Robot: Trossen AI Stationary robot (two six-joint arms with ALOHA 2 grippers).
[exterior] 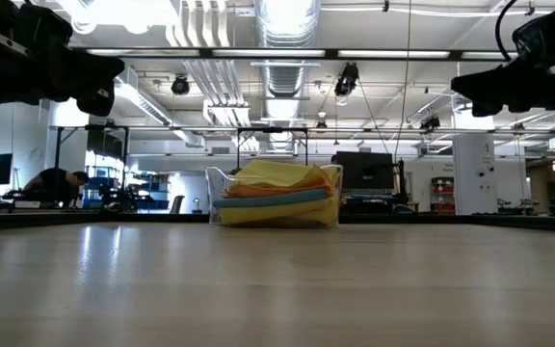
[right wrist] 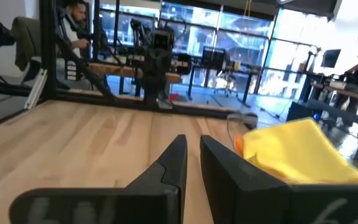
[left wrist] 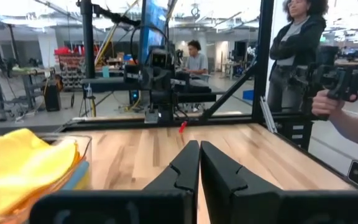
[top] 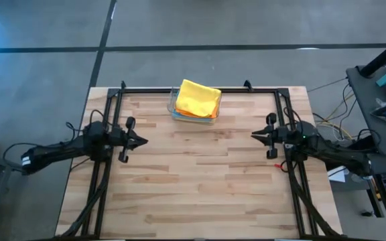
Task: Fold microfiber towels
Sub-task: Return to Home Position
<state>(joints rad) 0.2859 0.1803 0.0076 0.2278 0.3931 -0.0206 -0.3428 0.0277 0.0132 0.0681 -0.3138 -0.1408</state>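
The microfiber towels [top: 197, 99] lie stacked in a clear plastic bin [top: 173, 106] at the middle of the table's far edge. A yellow one is on top. In the low view the stack [exterior: 276, 196] shows yellow, orange, light blue and yellow layers; a pale green one does not show. My left gripper [top: 141, 140] hovers at the table's left, shut and empty, pointing right. My right gripper [top: 254, 136] hovers at the table's right, shut and empty, pointing left. The stack also shows in the left wrist view [left wrist: 23, 165] and the right wrist view [right wrist: 297, 152].
A black frame [top: 200, 89] runs along the table's far edge and down both sides. The bare wooden tabletop [top: 200, 174] spreads between the two grippers and toward the near edge. People stand and sit beyond the table [left wrist: 294, 50]; a hand [left wrist: 328, 102] holds a device at the right.
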